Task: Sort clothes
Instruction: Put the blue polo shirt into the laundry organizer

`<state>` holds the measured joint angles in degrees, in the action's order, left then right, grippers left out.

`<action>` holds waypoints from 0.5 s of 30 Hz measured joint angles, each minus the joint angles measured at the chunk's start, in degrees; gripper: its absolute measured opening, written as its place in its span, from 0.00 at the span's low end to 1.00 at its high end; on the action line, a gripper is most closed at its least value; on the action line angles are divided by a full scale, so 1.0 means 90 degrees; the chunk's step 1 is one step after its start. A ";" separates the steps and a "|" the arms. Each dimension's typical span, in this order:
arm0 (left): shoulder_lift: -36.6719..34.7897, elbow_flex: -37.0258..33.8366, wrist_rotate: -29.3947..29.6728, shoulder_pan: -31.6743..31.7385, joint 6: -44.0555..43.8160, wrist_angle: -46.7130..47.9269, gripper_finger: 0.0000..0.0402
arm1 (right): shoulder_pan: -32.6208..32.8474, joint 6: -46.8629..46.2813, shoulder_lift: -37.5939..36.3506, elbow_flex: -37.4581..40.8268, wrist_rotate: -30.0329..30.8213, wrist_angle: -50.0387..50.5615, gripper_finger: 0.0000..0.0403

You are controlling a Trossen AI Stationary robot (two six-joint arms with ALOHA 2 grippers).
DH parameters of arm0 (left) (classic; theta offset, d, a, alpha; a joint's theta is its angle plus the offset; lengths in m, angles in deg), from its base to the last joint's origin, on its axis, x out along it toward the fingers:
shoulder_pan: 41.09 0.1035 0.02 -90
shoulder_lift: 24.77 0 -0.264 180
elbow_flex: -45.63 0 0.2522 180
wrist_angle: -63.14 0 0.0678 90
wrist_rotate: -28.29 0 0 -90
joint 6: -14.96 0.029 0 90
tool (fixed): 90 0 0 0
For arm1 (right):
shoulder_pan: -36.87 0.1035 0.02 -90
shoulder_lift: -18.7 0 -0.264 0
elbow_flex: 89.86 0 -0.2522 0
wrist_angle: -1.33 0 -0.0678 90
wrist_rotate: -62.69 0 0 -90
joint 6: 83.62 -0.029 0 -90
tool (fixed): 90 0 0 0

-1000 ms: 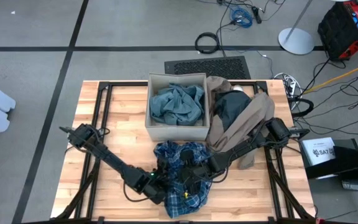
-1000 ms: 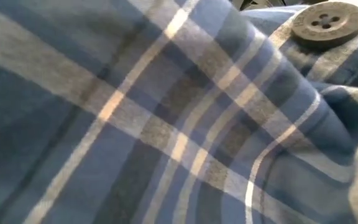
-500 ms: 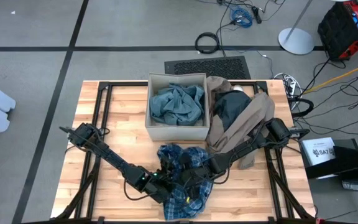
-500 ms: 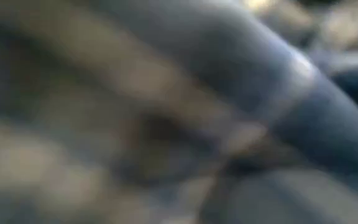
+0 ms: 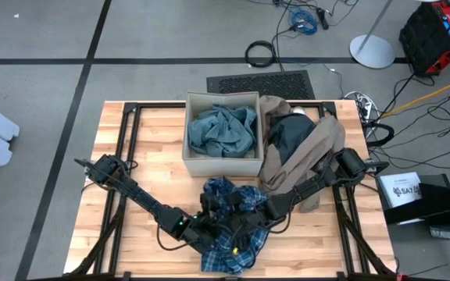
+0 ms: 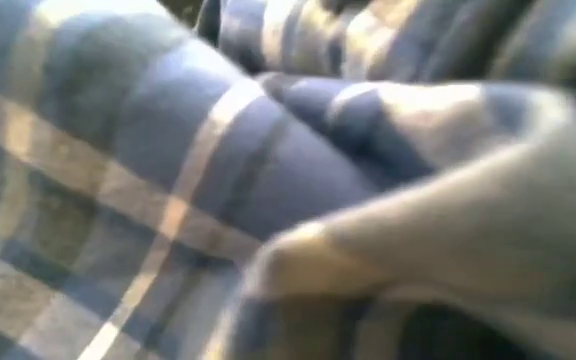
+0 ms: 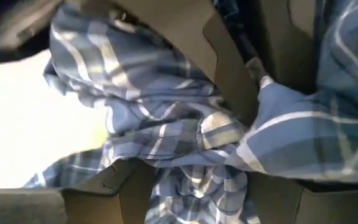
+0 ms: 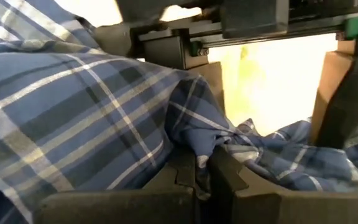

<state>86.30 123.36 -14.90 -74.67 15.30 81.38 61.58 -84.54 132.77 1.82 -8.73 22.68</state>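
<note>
The blue-white plaid shirt [image 5: 233,222] lies crumpled on the table's near middle and fills the low view [image 6: 168,150]. My left gripper [image 5: 213,228] is open, low in the shirt, its fingers on either side of a bunch of cloth [image 7: 191,180]. My right gripper [image 5: 247,221] is shut on the shirt, facing the left one. A teal-green piece [image 5: 221,129] lies in the tan box [image 5: 201,164]. A taupe-brown piece [image 5: 319,148] and a dark piece [image 5: 287,136] lie heaped right of the box. My left gripper stands open around a bunched fold of the shirt; the cloth lies against one finger [image 7: 272,186] and rests on the table. My right gripper pinches a twisted, gathered fold of the shirt [image 8: 225,140] between its two fingers, coming low from the table's right. The cloth trails slack onto the table.
The tan box stands at the far middle of the wooden table [image 5: 143,156]. The taupe and dark heap drapes over the right arm's side. The table's left half is bare wood. Cables and a floor grille lie beyond the far edge.
The plaid shirt has been shifted and bunched between the two grippers; its folds have moved across the low view. My left arm has drawn a little toward the table's middle.
</note>
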 joint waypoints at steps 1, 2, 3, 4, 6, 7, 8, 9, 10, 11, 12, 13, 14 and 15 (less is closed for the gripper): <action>0.0000 0.0002 -0.0056 -0.0002 -0.0196 0.0014 0.58 | 0.0000 0.0001 -0.0013 0.0000 0.0031 0.0025 0.01; 0.0000 0.0002 -0.0109 -0.0002 -0.0348 0.0023 0.58 | 0.0001 0.0005 -0.0021 0.0000 0.0092 0.0045 0.01; 0.0000 0.0007 -0.0170 -0.0007 -0.0472 0.0033 0.58 | 0.0009 0.0013 -0.0024 0.0000 0.0165 0.0073 0.01; 0.0000 0.0007 -0.0250 -0.0011 -0.0551 0.0042 0.58 | 0.0015 0.0018 -0.0039 0.0000 0.0255 0.0139 0.01; 0.0000 0.0028 -0.0437 -0.0051 -0.0674 0.0064 0.58 | 0.0022 0.0016 -0.0061 0.0000 0.0474 0.0345 0.01; -0.0002 0.0047 -0.0464 -0.0093 -0.0697 0.0063 0.58 | 0.0007 0.0013 -0.0062 0.0000 0.0550 0.0433 0.01; -0.0007 0.0055 -0.0463 -0.0139 -0.0716 0.0082 0.58 | -0.0002 -0.0012 -0.0058 0.0002 0.0610 0.0514 0.01; -0.0012 0.0056 -0.0448 -0.0166 -0.0716 0.0088 0.58 | 0.0001 -0.0040 -0.0051 0.0004 0.0716 0.0568 0.01; -0.0012 0.0056 -0.0445 -0.0180 -0.0716 0.0025 0.58 | 0.0012 -0.0041 -0.0050 0.0005 0.0773 0.0576 0.01; -0.0012 0.0056 -0.0432 -0.0185 -0.0704 -0.0065 0.58 | 0.0019 -0.0036 -0.0050 0.0007 0.0780 0.0562 0.01; -0.0012 0.0056 -0.0366 -0.0187 -0.0657 -0.0166 0.58 | 0.0019 -0.0032 -0.0050 0.0007 0.0771 0.0509 0.01; -0.0012 0.0053 -0.0292 -0.0192 -0.0583 -0.0269 0.58 | 0.0027 -0.0030 -0.0050 0.0007 0.0732 0.0443 0.01; -0.0012 0.0053 -0.0238 -0.0190 -0.0522 -0.0325 0.58 | 0.0054 -0.0017 -0.0050 0.0012 0.0692 0.0380 0.01; -0.0012 0.0053 -0.0207 -0.0162 -0.0498 -0.0356 0.58 | 0.0068 -0.0006 -0.0050 0.0017 0.0690 0.0293 0.01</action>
<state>86.19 123.84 -16.76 -76.13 10.82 78.18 62.18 -84.60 132.32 1.97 -2.52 25.32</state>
